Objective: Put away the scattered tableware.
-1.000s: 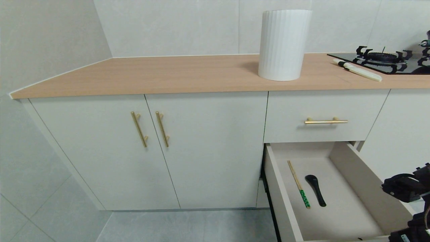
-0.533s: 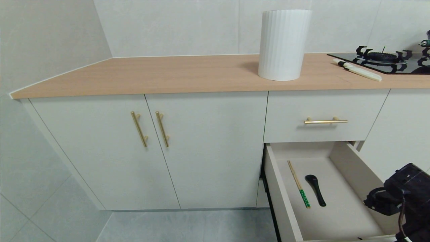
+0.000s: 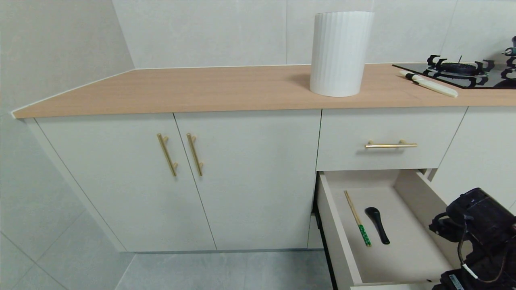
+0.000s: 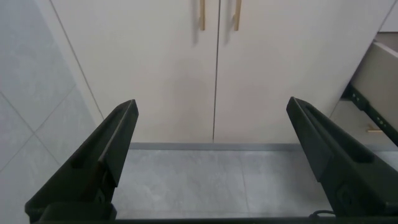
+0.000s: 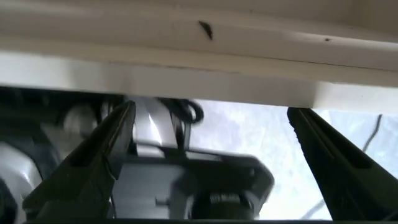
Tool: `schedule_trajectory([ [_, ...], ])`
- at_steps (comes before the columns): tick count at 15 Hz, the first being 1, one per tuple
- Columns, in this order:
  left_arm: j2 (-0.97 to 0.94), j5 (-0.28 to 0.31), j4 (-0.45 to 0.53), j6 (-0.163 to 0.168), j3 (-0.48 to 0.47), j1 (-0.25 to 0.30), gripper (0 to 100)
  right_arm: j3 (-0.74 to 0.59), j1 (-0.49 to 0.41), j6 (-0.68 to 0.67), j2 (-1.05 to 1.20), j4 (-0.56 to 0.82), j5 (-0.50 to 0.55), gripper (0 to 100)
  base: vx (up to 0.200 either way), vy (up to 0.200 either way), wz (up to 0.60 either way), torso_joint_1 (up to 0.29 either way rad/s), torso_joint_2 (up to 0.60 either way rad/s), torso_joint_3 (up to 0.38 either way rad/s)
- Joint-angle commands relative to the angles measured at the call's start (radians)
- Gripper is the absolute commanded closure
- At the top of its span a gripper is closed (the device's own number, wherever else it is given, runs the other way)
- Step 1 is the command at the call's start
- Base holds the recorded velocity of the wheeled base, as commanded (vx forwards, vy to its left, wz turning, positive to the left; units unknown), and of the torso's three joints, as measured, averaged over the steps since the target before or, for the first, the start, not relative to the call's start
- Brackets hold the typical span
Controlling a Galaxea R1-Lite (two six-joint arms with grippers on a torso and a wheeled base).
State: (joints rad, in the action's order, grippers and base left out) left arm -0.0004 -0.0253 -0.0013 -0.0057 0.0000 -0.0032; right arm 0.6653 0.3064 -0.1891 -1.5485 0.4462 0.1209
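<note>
The lower drawer stands pulled out at the right. Inside it lie a pair of wooden chopsticks with green tips and a black spoon, side by side. A pale knife rests on the wooden countertop beside the stove. My right arm is low at the drawer's front right corner. My right gripper is open, just under a pale panel edge, with nothing between its fingers. My left gripper is open and empty, facing the cabinet doors near the floor.
A tall white ribbed canister stands on the countertop. A black gas stove is at the far right. The upper drawer with a gold handle is closed. Grey tiled floor lies in front of the cabinets.
My right arm has come down and moved left toward the drawer's front. The drawer has slid in slightly, and its contents shifted with it.
</note>
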Motion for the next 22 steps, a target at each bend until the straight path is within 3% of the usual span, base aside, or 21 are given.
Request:
schedule_trajectory([
  [1, 0.0, -0.001, 0.0, 0.0, 0.0, 0.0, 0, 0.0, -0.001, -0.006, -0.004, -0.023, 0.005, 0, 0.0, 0.0, 0.0, 0.0, 0.0, 0.0],
  [11, 0.0, -0.001, 0.0, 0.0, 0.0, 0.0, 0, 0.005, -0.067, -0.029, -0.151, -0.261, 0.005, 0, 0.0, 0.0, 0.0, 0.0, 0.0, 0.0],
  [15, 0.0, -0.001, 0.0, 0.0, 0.0, 0.0, 0, 0.028, -0.087, -0.021, -0.271, -0.488, 0.008, 0, 0.0, 0.0, 0.0, 0.0, 0.0, 0.0],
  [18, 0.0, 0.001, 0.0, 0.0, 0.0, 0.0, 0, 0.172, -0.17, 0.007, -0.383, -0.577, -0.003, 0, 0.0, 0.0, 0.0, 0.0, 0.0, 0.0],
  [22, 0.0, -0.001, 0.0, 0.0, 0.0, 0.0, 0, 0.26, -0.187, 0.0, -0.459, -0.616, -0.004, 0, 0.0, 0.0, 0.0, 0.0, 0.0, 0.0],
])
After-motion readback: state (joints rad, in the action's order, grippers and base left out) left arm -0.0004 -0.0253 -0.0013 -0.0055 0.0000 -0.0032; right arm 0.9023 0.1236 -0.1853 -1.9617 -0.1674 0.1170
